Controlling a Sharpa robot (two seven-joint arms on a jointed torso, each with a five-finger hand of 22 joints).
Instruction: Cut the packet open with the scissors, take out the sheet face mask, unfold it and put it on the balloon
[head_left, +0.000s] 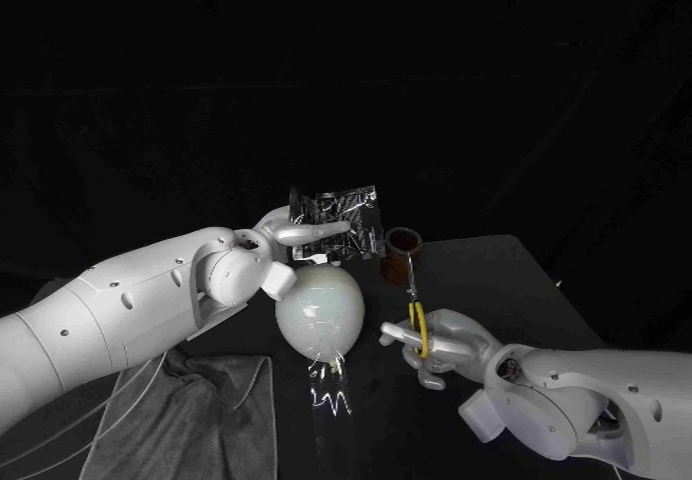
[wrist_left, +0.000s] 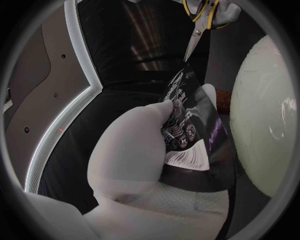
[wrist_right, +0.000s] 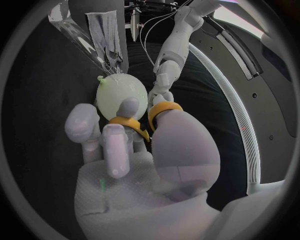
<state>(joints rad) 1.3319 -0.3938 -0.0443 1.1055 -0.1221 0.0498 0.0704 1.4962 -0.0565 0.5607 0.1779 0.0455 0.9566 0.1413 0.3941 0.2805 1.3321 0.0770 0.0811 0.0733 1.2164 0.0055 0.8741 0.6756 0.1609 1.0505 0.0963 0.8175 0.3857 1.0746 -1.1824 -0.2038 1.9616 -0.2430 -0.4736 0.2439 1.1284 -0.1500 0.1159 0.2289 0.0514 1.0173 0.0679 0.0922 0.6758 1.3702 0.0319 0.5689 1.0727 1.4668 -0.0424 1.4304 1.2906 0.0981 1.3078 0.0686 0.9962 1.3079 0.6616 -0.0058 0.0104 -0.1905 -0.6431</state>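
My left hand (head_left: 289, 235) holds the dark glossy packet (head_left: 333, 210) upright above the table; in the left wrist view its fingers (wrist_left: 134, 145) pinch the packet (wrist_left: 190, 130) by one side. The pale balloon (head_left: 320, 311) stands just below the packet on a clear stand (head_left: 332, 385). My right hand (head_left: 440, 345) grips the yellow-handled scissors (head_left: 415, 300), blades pointing up toward the packet's lower right corner, tips short of it. In the right wrist view the fingers (wrist_right: 119, 145) are through the yellow loops (wrist_right: 161, 109), with the balloon (wrist_right: 119, 95) beyond.
A brown cylindrical holder (head_left: 400, 252) stands on the table behind the scissors. A grey cloth (head_left: 202, 400) lies at the table's front left under the left arm. The table's right edge (head_left: 555, 290) runs close to the right arm.
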